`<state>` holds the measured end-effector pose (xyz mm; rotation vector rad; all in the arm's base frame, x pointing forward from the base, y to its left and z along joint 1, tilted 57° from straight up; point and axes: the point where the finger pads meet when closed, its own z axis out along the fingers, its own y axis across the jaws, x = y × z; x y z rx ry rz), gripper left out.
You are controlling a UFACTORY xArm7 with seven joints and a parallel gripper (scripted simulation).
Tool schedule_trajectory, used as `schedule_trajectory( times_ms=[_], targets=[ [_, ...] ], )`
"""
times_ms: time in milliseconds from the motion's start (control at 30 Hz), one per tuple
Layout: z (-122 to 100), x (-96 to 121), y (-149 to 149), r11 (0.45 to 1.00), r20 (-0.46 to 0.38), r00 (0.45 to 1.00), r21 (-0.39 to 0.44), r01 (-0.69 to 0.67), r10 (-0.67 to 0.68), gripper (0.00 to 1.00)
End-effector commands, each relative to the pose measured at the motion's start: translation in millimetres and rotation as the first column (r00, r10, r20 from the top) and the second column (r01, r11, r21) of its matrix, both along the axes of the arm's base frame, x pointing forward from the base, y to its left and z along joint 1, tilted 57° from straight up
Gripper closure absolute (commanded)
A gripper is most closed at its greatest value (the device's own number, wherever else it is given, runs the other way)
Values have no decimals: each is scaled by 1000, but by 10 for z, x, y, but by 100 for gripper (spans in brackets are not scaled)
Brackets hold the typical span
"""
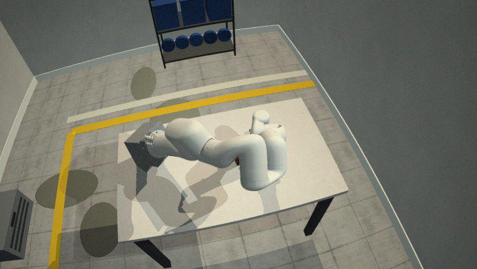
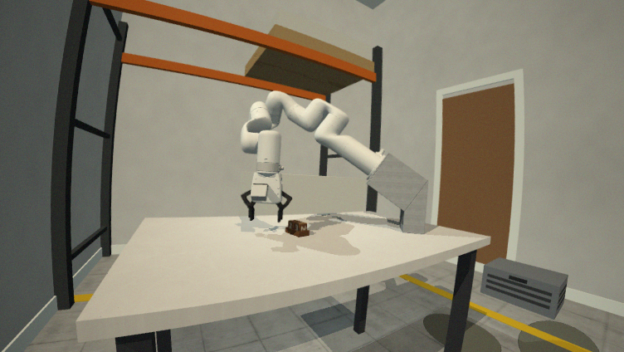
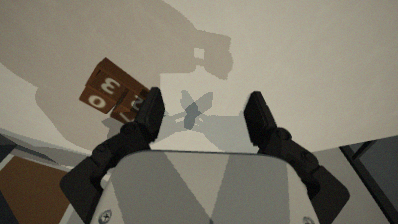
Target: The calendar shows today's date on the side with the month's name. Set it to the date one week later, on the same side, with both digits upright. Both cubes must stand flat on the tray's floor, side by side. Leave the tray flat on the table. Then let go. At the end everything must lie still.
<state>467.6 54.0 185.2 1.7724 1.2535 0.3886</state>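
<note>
Top: the arm [image 1: 254, 160] [image 2: 332, 124] reaches over the worktop [image 1: 310, 167] [image 2: 187, 271] and hides the jaws. A sliver of the brown calendar [image 1: 237, 160] [image 2: 297, 228] [image 3: 116, 91] shows at the arm's edge, near the picture's centre.

Exterior: the jaws [image 2: 265, 217] point down above the worktop, fingers spread wide, released. The calendar sits on the worktop at about four o'clock from them, an N among its marks.

Wrist: the jaws stand well apart with only worktop seen between them. The calendar lies at ten o'clock in the view, partly behind the nearer finger; a 3 and a 0 show on it, the other marks partly covered.
</note>
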Motion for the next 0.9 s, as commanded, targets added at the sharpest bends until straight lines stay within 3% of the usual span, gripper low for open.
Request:
schedule_trajectory(
  times_ms=[0,633,867],
  targets=[
    [4,0,15,1000,1,1000,1,-3,3,0],
    [90,-108,91,1000,1,1000,1,-3,3,0],
    [161,-150,-47,1000,1,1000,1,-3,3,0]
  ],
)
